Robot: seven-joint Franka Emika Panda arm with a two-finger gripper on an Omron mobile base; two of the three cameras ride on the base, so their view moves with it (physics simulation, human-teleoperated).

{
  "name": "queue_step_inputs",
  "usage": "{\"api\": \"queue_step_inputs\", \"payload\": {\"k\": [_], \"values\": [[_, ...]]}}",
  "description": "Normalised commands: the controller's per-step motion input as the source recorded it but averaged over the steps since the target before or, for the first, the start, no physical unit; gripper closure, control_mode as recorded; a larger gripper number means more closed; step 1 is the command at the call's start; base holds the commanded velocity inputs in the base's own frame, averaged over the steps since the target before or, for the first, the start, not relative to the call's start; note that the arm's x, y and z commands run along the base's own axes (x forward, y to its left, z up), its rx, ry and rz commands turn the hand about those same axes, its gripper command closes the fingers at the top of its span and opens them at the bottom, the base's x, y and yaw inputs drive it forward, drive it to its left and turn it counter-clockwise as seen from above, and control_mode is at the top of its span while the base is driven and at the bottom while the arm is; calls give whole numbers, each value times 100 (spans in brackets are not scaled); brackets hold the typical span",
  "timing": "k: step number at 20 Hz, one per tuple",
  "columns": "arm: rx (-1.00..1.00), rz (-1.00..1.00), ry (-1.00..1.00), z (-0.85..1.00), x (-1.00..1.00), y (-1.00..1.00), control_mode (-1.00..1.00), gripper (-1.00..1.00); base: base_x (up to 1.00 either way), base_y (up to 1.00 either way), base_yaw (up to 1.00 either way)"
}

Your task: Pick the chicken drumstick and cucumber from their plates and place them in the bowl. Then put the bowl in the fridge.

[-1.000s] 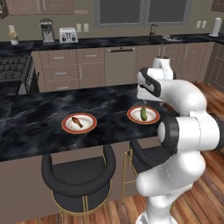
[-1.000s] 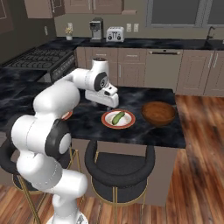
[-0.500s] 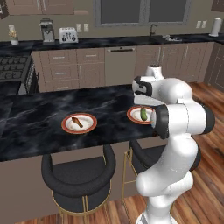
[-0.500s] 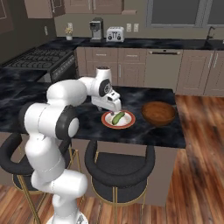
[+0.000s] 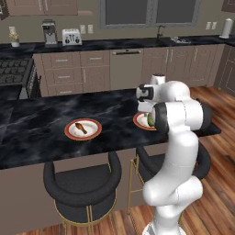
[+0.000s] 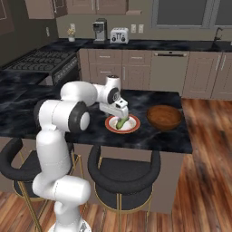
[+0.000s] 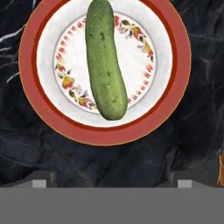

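In the left base view, the chicken drumstick (image 5: 80, 127) lies on an orange-rimmed plate (image 5: 83, 129) near the middle of the black marble bench (image 5: 46, 124), toward its front edge. Further right in that view a second plate (image 5: 142, 121) sits near the bench's right end, half hidden behind the white arm, with a sliver of green cucumber (image 5: 150, 120) showing at the arm's edge.

The right base view looks from the other side and shows the cucumber (image 6: 122, 122) openly, lying on its plate (image 6: 123, 123) near the front edge of the bench (image 6: 90, 129). The claw (image 6: 121, 114) hangs just above the cucumber, pointing down. Right of that plate, near the bench's right end, stands the brown wooden bowl (image 6: 165, 117), close beside the plate but apart from it. The drumstick's plate is hidden behind the arm here.

The hand view looks straight down on the plate (image 7: 39, 109) and reveals a floral ring inside its rim. The cucumber (image 7: 104, 59) lies lengthwise across it, from the far rim to past the centre. Two finger tips (image 7: 40, 179) sit far apart at the bottom, one to each side, so the claw (image 7: 109, 181) is spread wide and holds nothing. At the right edge is a thin brown sliver, too small to identify.
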Motion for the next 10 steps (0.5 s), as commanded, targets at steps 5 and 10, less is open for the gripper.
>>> {"api": "queue_step_inputs", "payload": {"k": [5, 10], "values": [[0, 0, 0, -38, 44, -10, -100, -100, 0, 0, 0], [0, 6, 0, -28, 32, -18, -100, -100, 0, 0, 0]]}}
